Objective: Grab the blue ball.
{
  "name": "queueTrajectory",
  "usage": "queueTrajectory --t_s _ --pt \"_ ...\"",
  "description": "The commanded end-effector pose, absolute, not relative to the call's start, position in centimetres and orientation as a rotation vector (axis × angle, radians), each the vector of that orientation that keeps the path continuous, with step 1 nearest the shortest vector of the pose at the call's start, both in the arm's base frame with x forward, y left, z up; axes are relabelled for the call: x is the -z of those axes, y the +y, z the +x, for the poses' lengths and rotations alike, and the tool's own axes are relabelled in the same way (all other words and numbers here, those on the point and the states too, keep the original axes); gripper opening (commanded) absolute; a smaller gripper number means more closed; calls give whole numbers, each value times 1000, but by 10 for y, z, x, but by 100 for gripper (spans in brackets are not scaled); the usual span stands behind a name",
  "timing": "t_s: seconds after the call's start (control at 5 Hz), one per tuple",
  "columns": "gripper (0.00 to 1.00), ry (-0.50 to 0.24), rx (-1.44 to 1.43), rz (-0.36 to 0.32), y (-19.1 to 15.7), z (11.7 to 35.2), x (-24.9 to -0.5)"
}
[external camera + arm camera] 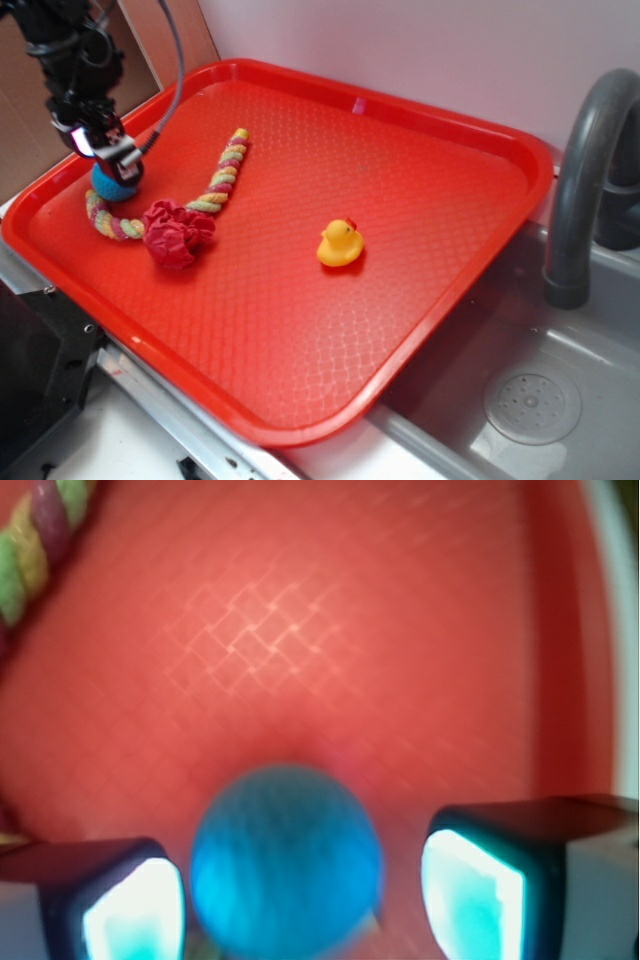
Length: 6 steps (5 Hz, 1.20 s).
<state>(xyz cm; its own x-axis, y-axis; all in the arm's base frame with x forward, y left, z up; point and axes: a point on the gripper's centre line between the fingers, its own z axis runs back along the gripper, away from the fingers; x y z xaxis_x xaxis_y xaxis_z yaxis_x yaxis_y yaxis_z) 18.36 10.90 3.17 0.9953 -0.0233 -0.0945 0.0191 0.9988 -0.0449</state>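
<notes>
I see the blue ball (287,860), round, teal and blurry, sitting on the red tray (330,630). My hand (300,895) straddles it, its fingers (470,880) apart, a gap on the right side.

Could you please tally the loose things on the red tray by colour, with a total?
Blue: 1, the ball between the open jaws of the gripper
Yellow: 1, the duck
Dark red: 1, the fabric wad
Multicoloured: 1, the rope
Total: 4
</notes>
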Motion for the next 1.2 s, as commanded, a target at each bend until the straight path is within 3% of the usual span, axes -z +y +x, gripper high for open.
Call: queueTrajectory --t_s 0.0,0.2,0.6,0.8,1.0 --pt "73 88 96 -83 93 183 -24" --pt "0 100 71 -57 100 184 -22" --pt "0 106 -5 -47 100 188 -30" --pt "0 63 -108 -2 80 196 -80" --pt "0 -28 -136 -41 61 198 -131"
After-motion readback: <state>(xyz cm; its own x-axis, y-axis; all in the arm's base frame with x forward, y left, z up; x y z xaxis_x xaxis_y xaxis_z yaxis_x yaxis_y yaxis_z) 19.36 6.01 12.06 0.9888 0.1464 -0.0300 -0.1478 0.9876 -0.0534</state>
